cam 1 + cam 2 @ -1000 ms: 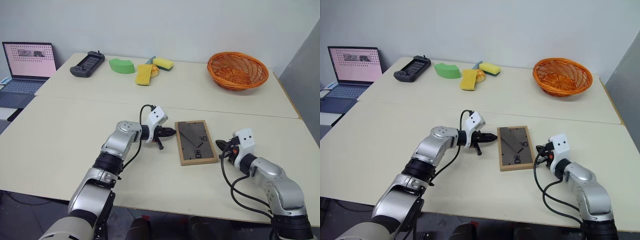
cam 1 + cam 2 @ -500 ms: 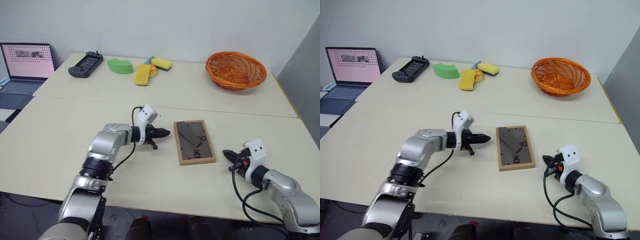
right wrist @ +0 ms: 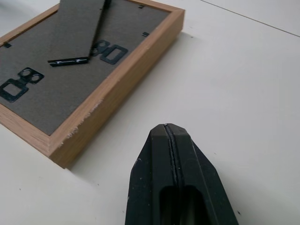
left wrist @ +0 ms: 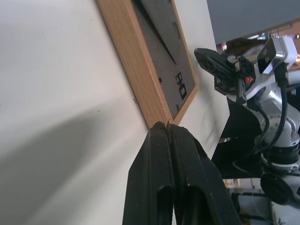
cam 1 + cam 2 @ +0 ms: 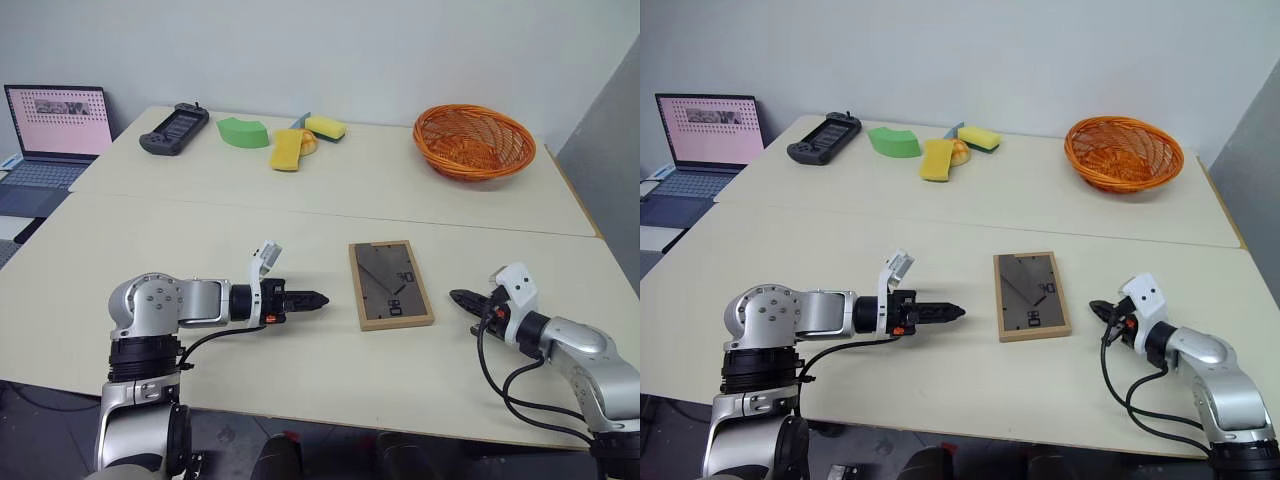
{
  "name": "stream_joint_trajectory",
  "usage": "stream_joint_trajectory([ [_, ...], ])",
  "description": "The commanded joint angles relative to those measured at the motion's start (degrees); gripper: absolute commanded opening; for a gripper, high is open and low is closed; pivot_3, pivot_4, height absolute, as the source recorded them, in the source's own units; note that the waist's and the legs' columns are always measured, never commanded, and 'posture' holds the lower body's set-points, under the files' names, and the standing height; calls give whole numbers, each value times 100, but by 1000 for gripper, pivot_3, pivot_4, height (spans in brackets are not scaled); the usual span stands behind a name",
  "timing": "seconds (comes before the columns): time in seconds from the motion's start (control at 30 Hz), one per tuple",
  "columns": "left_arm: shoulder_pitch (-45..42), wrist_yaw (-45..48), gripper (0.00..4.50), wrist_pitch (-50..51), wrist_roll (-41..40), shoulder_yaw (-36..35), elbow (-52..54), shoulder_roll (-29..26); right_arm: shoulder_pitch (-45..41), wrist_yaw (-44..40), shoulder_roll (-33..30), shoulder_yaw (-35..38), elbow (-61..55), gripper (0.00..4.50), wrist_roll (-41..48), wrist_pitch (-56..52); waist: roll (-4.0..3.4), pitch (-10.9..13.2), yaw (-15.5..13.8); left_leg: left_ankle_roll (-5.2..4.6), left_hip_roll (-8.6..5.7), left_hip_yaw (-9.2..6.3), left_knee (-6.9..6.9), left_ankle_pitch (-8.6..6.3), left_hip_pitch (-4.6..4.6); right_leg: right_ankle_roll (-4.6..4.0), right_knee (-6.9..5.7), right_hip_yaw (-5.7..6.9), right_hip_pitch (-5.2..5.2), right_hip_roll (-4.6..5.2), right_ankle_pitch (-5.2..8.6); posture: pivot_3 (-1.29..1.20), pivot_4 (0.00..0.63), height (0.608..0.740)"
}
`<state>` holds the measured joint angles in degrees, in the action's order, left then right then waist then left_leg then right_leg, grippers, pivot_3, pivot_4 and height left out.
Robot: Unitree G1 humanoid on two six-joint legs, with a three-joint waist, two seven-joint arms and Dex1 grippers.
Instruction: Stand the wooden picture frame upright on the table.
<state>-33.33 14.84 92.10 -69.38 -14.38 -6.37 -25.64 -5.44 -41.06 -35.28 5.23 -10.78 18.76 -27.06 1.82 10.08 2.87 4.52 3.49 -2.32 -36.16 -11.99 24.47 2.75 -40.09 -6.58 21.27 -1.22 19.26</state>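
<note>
Lying flat on the near section of the worktop (image 5: pixel 150 240), the wooden picture frame (image 5: pixel 390 284) was face down, its dark back panel up and its fold-out stand resting against that panel. It sat between the two arms, touched by neither. The left tool (image 5: pixel 318 298) pointed level toward the frame's left edge from a short way off, its black fingers pressed together and holding nothing. The right tool (image 5: pixel 456 295) pointed at the frame's right edge, just beside it but apart, its fingers likewise shut and empty. In the right wrist view the frame's near corner (image 3: pixel 61 150) showed a pale scuff along the wood.

On the far section, past the seam, stood an orange wicker basket (image 5: pixel 474 140), yellow sponges (image 5: pixel 288 148), a green curved block (image 5: pixel 243 131) and a dark handheld controller (image 5: pixel 174 127). An open laptop (image 5: pixel 55 130) sat beyond the worktop's left edge.
</note>
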Motion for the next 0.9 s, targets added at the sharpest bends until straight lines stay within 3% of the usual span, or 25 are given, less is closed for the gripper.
stream_joint_trajectory([
  [0.03,58,-1344,43,40,-1558,-33,-411,-24,-102,-30,6,-74,-89,0,-65,176,0,0,-3,0,-1,-1,0,0,0,0,0,1,-1,1,0,0,150,740],
  [0.13,-29,-2203,43,-88,-2385,62,-659,45,-116,8,67,-156,-169,0,-74,151,-2,-2,-6,1,-2,-4,-1,0,0,0,0,4,-2,2,0,0,150,740],
  [0.23,60,-3084,43,-627,-3467,525,-647,-96,-127,53,120,-162,-210,0,-58,115,-2,-2,-13,2,-3,-4,-3,1,-1,0,0,4,-3,3,0,0,150,740],
  [0.37,153,-3762,43,-1237,-4299,1064,-410,-237,-130,96,173,-170,-236,0,-86,106,-2,-2,-21,4,-3,-4,-5,2,-1,-1,0,4,-5,5,0,0,150,740],
  [0.47,135,-3890,497,-1441,-4362,1197,-395,-155,-174,174,222,-203,-202,0,-152,118,-4,-3,-59,6,-5,-4,-6,4,-1,-1,0,4,-5,5,-1,0,150,740],
  [0.87,236,-3933,3039,-1509,-4362,1267,-326,-144,-258,300,242,-285,-142,0,-269,127,-6,-4,-99,26,-9,0,-10,15,-1,-1,2,1,-6,4,0,0,150,740],
  [0.9,243,-3961,3039,-1509,-4362,1303,-323,-155,-277,309,246,-295,-117,0,-286,137,-6,-4,-98,26,-9,1,-10,15,-1,-1,2,1,-6,5,0,0,150,740],
])
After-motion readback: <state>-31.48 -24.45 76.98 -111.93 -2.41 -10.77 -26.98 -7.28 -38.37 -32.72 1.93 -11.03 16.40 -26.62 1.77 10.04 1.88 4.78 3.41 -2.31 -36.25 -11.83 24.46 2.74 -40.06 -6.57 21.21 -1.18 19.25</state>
